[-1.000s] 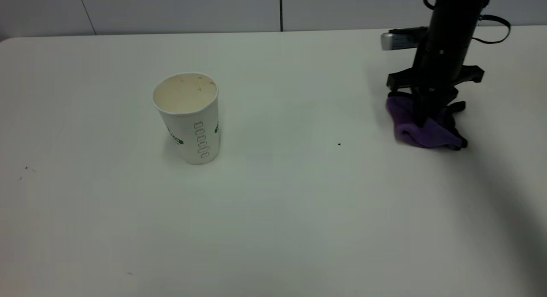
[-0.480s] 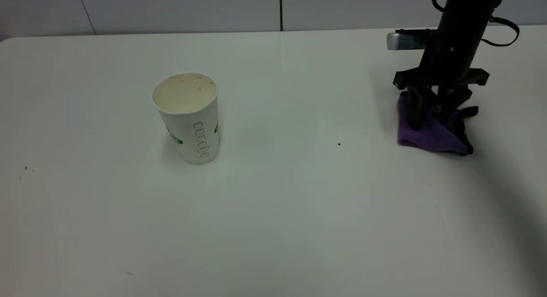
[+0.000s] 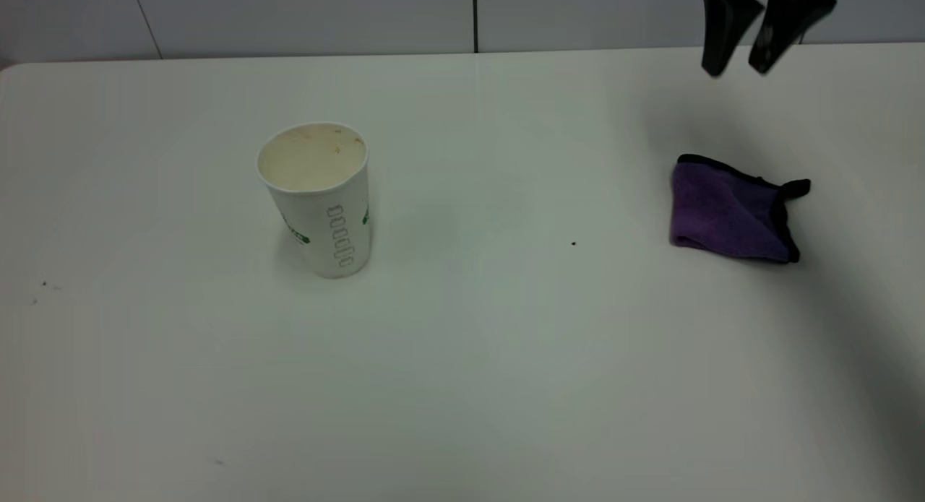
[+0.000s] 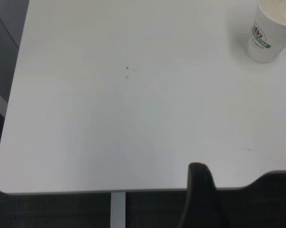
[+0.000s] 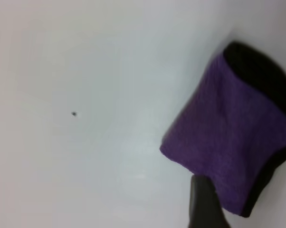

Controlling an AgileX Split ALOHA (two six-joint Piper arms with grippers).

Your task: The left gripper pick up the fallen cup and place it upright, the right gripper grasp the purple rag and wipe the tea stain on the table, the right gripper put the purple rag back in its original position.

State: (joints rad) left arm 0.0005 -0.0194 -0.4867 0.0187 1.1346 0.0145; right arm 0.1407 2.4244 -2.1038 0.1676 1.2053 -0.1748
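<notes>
The white paper cup (image 3: 318, 198) with green print stands upright on the white table (image 3: 470, 386), left of centre; it also shows in the left wrist view as the cup (image 4: 269, 33). The folded purple rag (image 3: 730, 211) lies alone on the table at the right, seen from close above as the rag (image 5: 233, 142). High above it, at the top edge, my right gripper (image 3: 737, 68) hangs open with nothing in it. My left gripper (image 4: 200, 199) is only a dark shape over the table's edge, far from the cup. The tea stain is out of view.
A tiny black speck (image 3: 574, 243) sits between cup and rag, and a few specks (image 3: 43, 284) lie at the far left. A grey panelled wall (image 3: 303, 14) runs behind the table. The table's edge and rounded corner (image 4: 5, 183) lie below the left wrist.
My right gripper opened, let go of the purple rag and rose straight up. The rag now lies flat and free on the table. The cup has not moved.
</notes>
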